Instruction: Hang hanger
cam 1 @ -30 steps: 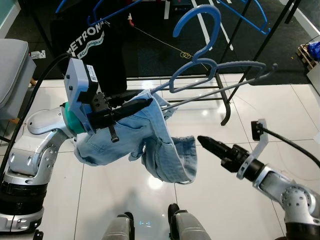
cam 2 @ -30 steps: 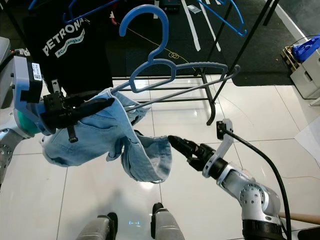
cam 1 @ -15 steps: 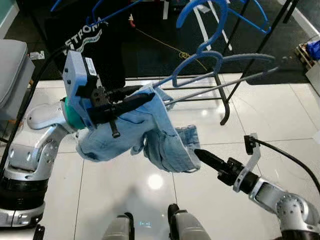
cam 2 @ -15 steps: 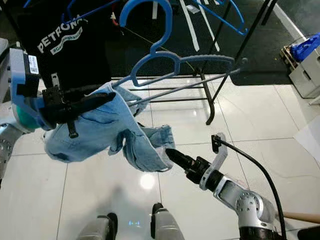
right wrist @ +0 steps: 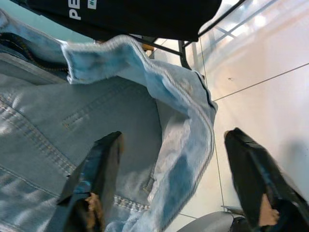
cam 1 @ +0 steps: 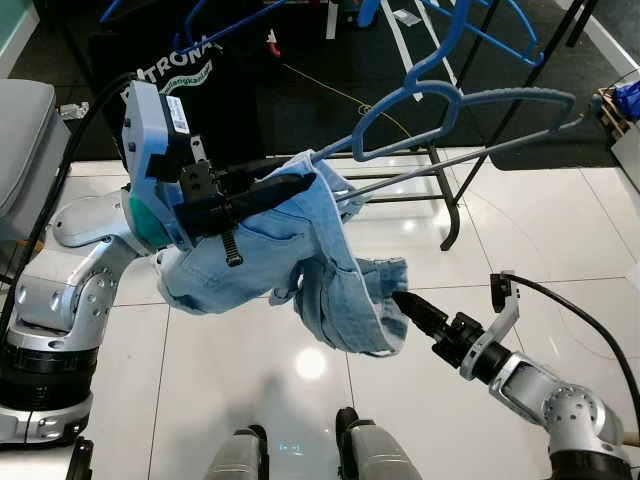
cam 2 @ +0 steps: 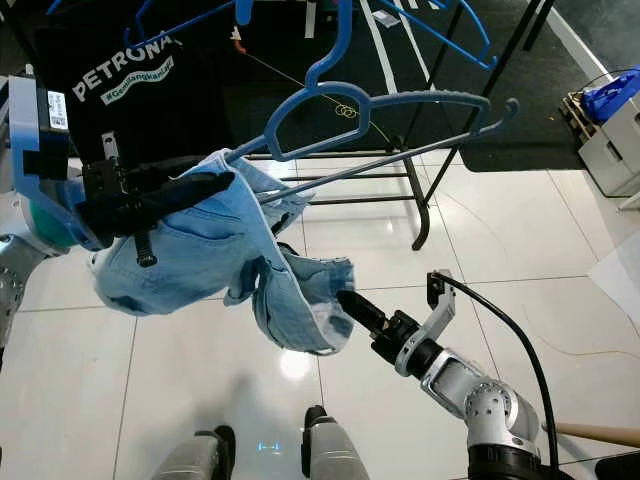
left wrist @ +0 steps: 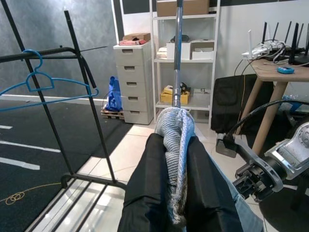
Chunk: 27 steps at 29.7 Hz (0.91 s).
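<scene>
A blue plastic hanger (cam 1: 480, 98) carries light blue denim shorts (cam 1: 280, 250) draped over its bar. My left gripper (cam 1: 300, 182) is shut on the bar's left end and the denim bunched there (left wrist: 176, 125), holding it up at chest height. The hanger's hook rises out of the top of the picture by the black clothes rack (cam 1: 505, 95). My right gripper (cam 1: 403, 301) is low at the right, open, with the loose waistband of the shorts (right wrist: 188, 121) between its spread fingers (right wrist: 101, 169).
On the rack hang a black printed T-shirt (cam 1: 180, 85) and other blue hangers (cam 1: 495, 30). The rack's foot (cam 1: 450, 235) stands on white tiles beside a dark carpet. A grey seat (cam 1: 22, 140) is at the far left, with boxes (cam 1: 622, 100) at the far right.
My left arm has tipped the hanger a little, its hook now past the top edge. The right gripper has moved a little lower at the waistband of the shorts.
</scene>
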Available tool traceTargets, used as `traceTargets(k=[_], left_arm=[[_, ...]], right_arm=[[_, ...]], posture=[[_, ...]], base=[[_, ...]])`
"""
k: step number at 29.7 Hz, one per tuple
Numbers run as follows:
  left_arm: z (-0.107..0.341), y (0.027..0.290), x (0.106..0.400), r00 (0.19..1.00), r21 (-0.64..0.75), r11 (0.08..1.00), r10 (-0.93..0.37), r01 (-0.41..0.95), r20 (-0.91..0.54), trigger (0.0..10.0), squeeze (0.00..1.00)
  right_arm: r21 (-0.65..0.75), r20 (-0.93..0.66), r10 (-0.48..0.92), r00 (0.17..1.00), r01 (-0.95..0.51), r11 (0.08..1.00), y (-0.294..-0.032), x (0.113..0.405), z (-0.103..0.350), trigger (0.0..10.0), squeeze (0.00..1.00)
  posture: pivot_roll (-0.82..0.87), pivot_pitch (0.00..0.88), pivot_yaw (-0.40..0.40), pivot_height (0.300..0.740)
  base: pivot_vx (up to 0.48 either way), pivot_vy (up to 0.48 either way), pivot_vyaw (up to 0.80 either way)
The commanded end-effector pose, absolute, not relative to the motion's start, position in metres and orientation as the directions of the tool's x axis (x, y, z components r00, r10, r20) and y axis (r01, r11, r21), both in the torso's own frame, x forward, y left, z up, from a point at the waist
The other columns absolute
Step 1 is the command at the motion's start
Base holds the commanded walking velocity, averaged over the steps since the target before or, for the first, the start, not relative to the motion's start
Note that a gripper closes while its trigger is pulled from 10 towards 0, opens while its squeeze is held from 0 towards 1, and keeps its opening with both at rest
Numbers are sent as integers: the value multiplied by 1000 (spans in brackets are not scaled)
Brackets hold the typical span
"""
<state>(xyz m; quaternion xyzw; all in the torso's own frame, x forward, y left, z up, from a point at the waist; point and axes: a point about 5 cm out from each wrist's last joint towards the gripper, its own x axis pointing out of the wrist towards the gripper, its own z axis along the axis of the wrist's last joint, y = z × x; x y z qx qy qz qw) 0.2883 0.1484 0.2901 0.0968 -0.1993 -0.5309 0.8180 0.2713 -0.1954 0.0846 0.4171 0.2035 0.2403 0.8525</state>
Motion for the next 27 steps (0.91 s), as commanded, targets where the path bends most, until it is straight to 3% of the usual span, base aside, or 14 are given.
traceTargets(k=[1, 27], left_arm=[[298, 147, 284, 319, 388, 399, -913, 831, 254, 0, 0], [296, 147, 284, 311, 388, 379, -923, 840, 229, 0, 0]], right_arm=[[824, -167, 579, 798, -209, 526, -197, 267, 77, 0, 0], [792, -204, 543, 815, -188, 581, -213, 266, 76, 0, 0]], posture=[[-43, 159, 39, 740], [-51, 158, 40, 740]], base=[[0, 0, 0], [0, 0, 0]])
